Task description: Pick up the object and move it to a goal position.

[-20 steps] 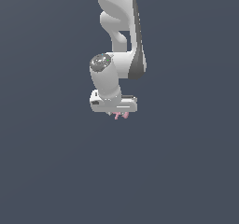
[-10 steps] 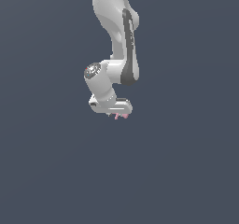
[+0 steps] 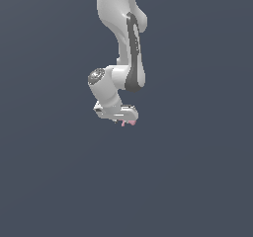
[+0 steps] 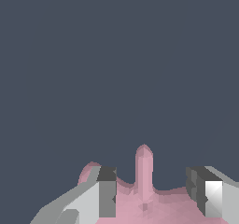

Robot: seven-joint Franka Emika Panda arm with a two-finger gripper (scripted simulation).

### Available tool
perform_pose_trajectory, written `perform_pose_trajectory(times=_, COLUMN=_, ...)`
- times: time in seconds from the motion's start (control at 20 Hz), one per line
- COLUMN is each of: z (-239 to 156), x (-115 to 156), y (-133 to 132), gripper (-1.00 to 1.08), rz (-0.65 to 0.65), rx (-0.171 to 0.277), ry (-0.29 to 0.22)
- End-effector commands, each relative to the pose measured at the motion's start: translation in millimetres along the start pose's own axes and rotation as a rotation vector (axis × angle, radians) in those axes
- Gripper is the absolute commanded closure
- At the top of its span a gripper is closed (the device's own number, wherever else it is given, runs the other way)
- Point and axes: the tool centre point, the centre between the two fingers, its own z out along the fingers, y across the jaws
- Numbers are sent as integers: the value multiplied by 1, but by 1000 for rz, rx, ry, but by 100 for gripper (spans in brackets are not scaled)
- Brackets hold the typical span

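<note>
The object is a small pale-pink thing peeking out under the white hand in the exterior view. My gripper hangs in mid-air on the bent white arm, fingers pointing down, open above the object. In the wrist view the object fills the space between the two fingers, with one thin prong sticking out past them and a rounded lobe behind one finger. The gripper has its dark pads wide apart, not pressed against the object's sides. The object's lower part is cut off by the frame edge.
A plain dark grey-blue background surrounds the arm in both views. No table edge, container or other object shows.
The arm's elbow and wrist links have turned and shifted a little toward the exterior view's left. The hand sits slightly lower, and the object stays in nearly the same spot.
</note>
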Motion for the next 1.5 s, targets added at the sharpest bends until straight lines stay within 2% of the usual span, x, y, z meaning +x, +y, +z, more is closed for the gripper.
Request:
perform_pose_trajectory(times=0.0, z=1, x=0, y=0, gripper=-20, rz=0, rx=0, ry=0)
perform_pose_trajectory(times=0.6, z=31, x=-1, y=0, gripper=-20, rz=3, rx=1, ry=1)
perform_pose_trajectory(times=0.65, z=31, x=-1, y=0, gripper=108, rz=3, rx=1, ry=1)
perform_pose_trajectory(times=1.45, z=23, x=-5, y=2, gripper=108, rz=3, rx=1, ry=1)
